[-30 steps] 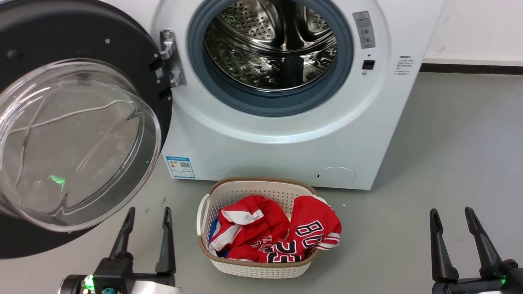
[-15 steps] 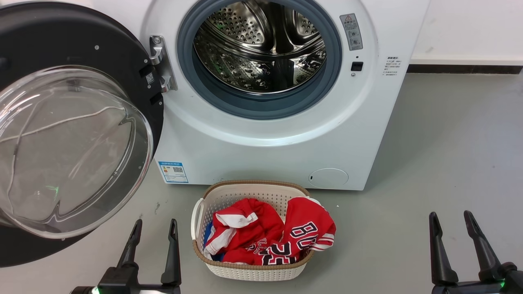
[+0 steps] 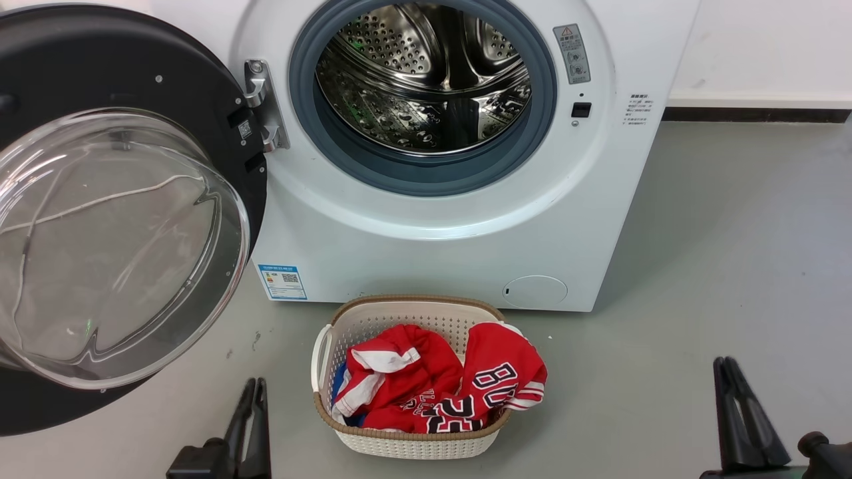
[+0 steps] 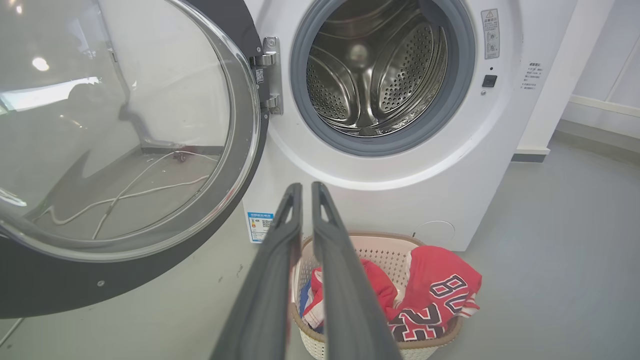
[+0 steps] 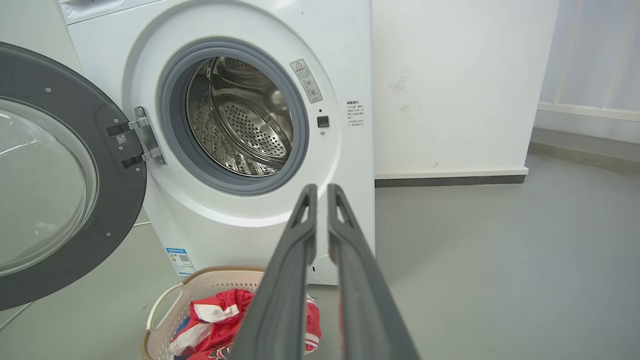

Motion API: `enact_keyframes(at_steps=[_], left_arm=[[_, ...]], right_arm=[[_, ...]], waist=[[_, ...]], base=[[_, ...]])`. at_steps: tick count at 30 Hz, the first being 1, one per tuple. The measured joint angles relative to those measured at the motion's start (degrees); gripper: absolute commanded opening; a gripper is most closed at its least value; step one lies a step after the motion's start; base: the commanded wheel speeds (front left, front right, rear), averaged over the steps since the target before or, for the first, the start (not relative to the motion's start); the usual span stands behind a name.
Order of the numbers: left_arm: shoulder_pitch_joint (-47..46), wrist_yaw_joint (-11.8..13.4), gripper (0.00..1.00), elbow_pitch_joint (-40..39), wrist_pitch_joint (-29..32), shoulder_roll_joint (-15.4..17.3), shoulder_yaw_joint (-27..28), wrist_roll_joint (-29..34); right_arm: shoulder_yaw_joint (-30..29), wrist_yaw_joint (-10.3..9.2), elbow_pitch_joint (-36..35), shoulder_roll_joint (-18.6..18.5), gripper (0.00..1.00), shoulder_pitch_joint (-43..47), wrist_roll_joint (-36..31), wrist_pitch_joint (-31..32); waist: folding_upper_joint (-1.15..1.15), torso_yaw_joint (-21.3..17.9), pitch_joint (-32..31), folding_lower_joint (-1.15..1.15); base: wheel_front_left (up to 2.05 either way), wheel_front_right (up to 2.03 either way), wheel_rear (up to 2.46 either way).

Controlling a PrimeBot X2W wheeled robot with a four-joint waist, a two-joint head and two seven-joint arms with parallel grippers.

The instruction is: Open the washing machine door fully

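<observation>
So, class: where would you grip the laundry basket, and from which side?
Take the white loop handle at the left end of the laundry basket, left tool coming from that side. The loop stands off the wall, leaving a gap; a red jersey covers the right rim.

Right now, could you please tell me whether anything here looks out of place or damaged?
Nothing looks damaged. The washing machine door stands wide open. Small oddities: a red jersey droops over the basket rim, and a loose white cable trails across the floor, seen through its glass.
</observation>
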Motion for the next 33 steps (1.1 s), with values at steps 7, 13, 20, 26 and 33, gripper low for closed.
enact_keyframes(at_steps=[7,13,20,26,33], left_arm=[[0.1,-0.5,0.00,1.5,1.6,0.0,0.3,-7.0],[-1.0,-1.4,0.00,2.4,3.4,0.1,0.7,-15.1],[-2.3,-1.9,0.00,3.4,5.1,0.2,1.2,-22.5],[-3.2,-2.5,0.00,3.9,6.3,0.3,1.8,-28.3],[-4.3,-3.1,0.00,4.5,7.8,0.4,2.3,-34.7]], right_arm=[[0.3,0.00,1.8,-0.1,0.00,-0.2,6.9,1.3],[0.6,0.00,3.5,-0.4,0.00,-1.7,15.0,2.8],[0.7,0.00,5.0,-0.7,0.00,-3.2,22.2,4.1],[0.8,-0.01,6.3,-0.9,0.00,-4.3,28.1,5.2],[0.8,-0.01,7.5,-1.2,0.00,-5.9,34.2,6.4]], waist=[[0.00,-0.1,0.1,0.00],[0.00,-0.2,0.2,0.00],[0.00,-0.3,0.3,0.00],[0.00,-0.4,0.3,0.00],[0.00,-0.5,0.4,0.00]], base=[[0.00,0.00,0.00],[0.00,0.00,0.00],[0.00,0.00,0.00],[0.00,0.00,0.00],[0.00,0.00,0.00]])
